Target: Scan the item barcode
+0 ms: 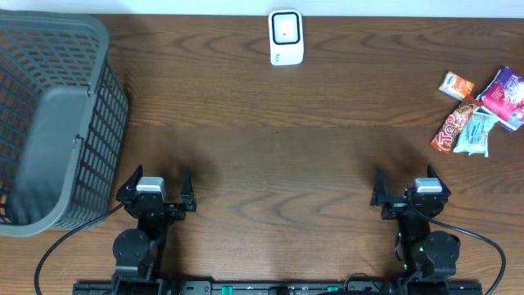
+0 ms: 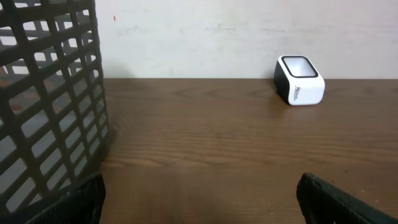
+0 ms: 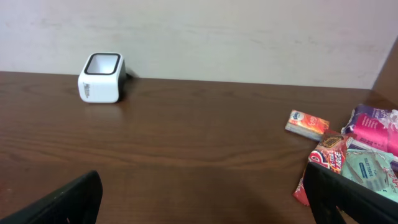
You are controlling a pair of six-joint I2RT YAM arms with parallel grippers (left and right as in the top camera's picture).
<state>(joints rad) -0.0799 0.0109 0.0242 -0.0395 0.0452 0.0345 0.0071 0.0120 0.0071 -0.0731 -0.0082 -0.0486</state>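
Note:
A white barcode scanner with a pale, dark-framed window stands at the table's far edge, also seen from the left wrist and the right wrist. Several snack packets lie at the far right: an orange one, a red wrapper, a teal one and a purple-pink one. My left gripper is open near the front edge, nothing between its fingers. My right gripper is open too, with the red wrapper just beyond its right finger.
A grey plastic basket fills the left side of the table, close to my left gripper; its mesh wall shows in the left wrist view. A pale wall rises behind the table's far edge.

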